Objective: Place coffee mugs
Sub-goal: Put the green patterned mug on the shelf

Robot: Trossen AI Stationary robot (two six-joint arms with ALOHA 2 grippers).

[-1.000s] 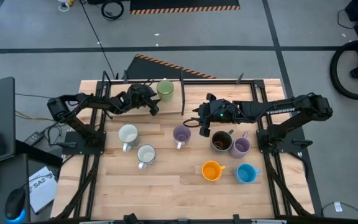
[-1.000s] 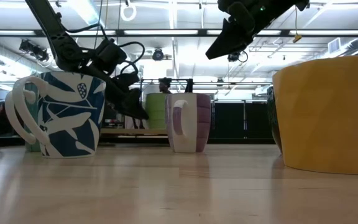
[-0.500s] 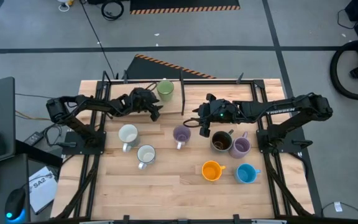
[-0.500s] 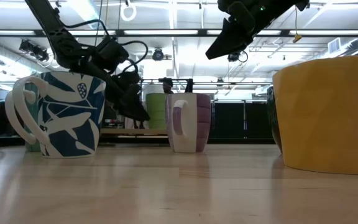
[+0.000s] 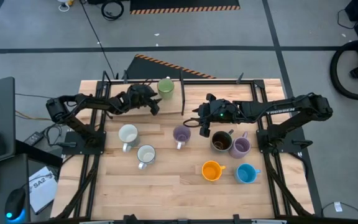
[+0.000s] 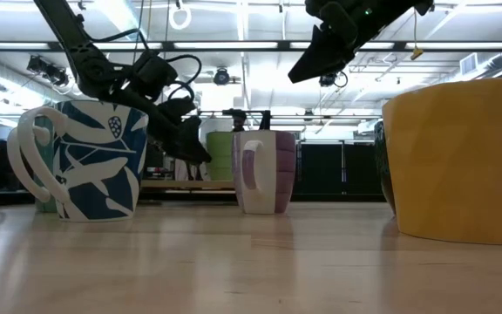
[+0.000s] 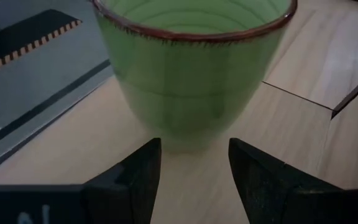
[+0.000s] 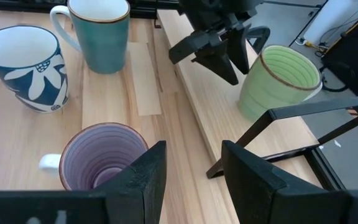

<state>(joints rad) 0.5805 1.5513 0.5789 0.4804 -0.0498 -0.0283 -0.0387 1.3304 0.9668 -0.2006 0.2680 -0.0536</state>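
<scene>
Left pincer [image 5: 156, 107] edged back, green mug [image 5: 165, 88] free

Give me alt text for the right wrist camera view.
The left pincer, open, hangs beside a green mug on a wooden shelf. Nearer stand a lilac mug, a teal mug and a blue-and-white patterned mug.
</scene>
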